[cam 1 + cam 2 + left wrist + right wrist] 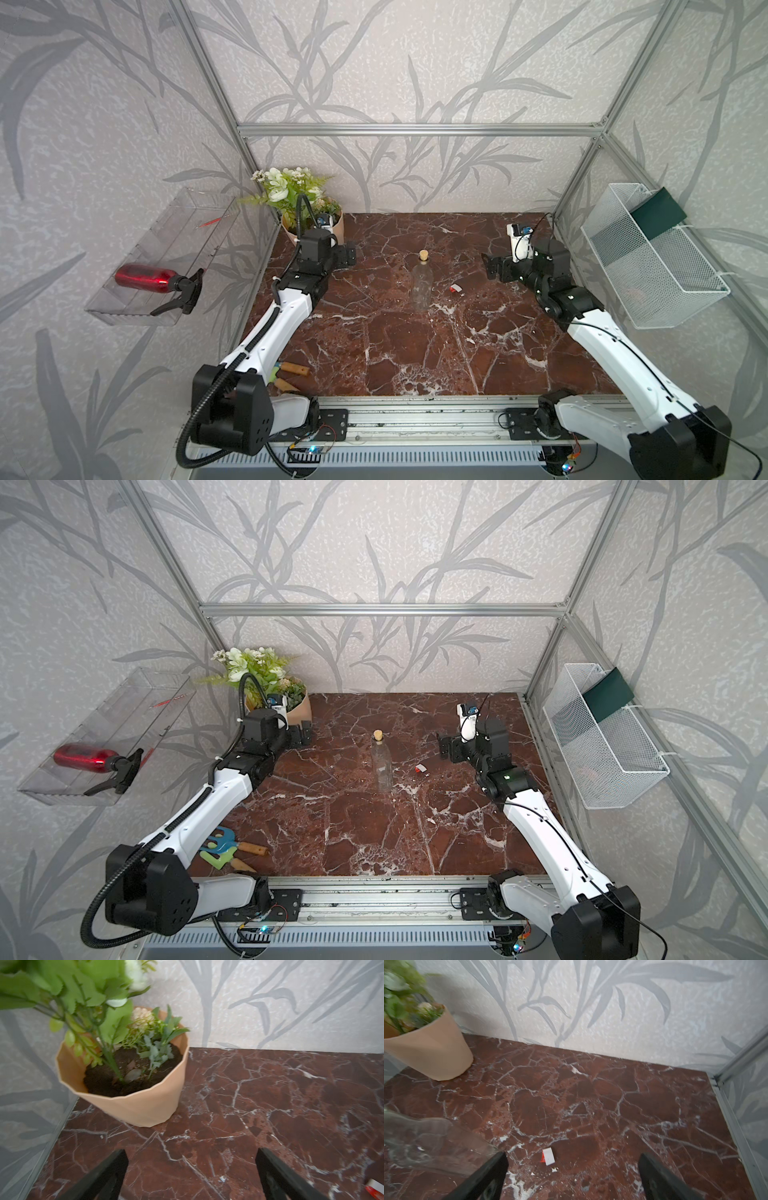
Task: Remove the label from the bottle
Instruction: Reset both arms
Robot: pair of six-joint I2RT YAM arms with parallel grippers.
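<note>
**Both jaws wide and empty; label lies loose beside the bottle**

The left gripper [191, 1153] is spread wide over the bare marble tabletop [270, 1095] and holds nothing. The right gripper [573, 1154] is just as wide and also empty. Its wrist view shows the label [548, 1156] best: it lies flat on the table ahead of the fingers, white with a red edge, touching neither.

The left wrist view catches the label only as a sliver cut by the frame edge, and the flower pot [145, 1103] fills much of that view.

Only the top views show the bottle [420, 286] whole. It stands upright mid-table with its cork [423, 254] in, and the label is just beside it toward the right arm, clear of the glass. The right wrist view gives only a blurred, cropped patch of the glass.

In a top view the garden tools [220, 845] lie partly hidden by the left arm.
</note>
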